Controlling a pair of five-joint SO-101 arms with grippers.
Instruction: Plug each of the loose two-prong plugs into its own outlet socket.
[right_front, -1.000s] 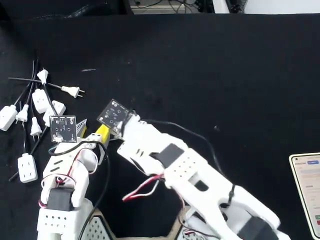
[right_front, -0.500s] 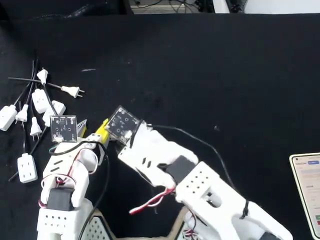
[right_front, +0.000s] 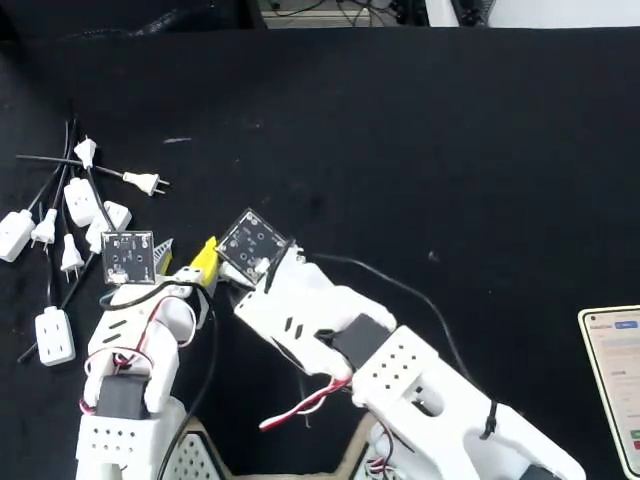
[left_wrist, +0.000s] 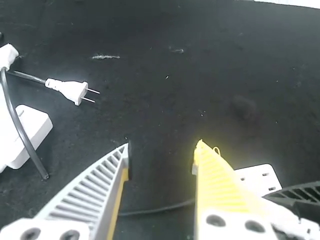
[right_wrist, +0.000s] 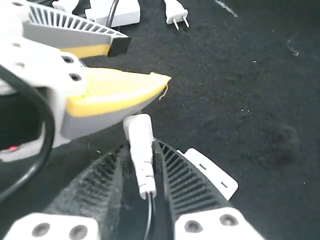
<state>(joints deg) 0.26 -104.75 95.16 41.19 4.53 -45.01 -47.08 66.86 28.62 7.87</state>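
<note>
**Desk:** What has changed in the past second?

**Photographer:** The right arm shifts its wrist a little farther from the heap of cords. It settles close against the left arm's yellow finger. Most of that shift comes in the first half-second, and then it all but stops. The left arm has not stirred.

**Desk:** What does that mean for the job?

**Photographer:** It reads as a carry. One plug is away from the heap and near a socket, but no prongs look seated yet. The rest of the heap lies where it was. That includes a loose plug at the heap's edge, on the side toward the grippers, with its prongs pointing away from the heap.

**Desk:** And the grippers?

**Photographer:** The right gripper has its dark fingers pressed in on a white plug, with the cord trailing back between them. The plug's prongs cannot be made out. A white socket lies flat just beside that gripper, on the side away from the heap. Whether a finger touches it I cannot tell. The left gripper is spread wide and holds nothing. It sits over the black table between the heap and the held plug, and its yellow tip nearly meets that plug.
</note>
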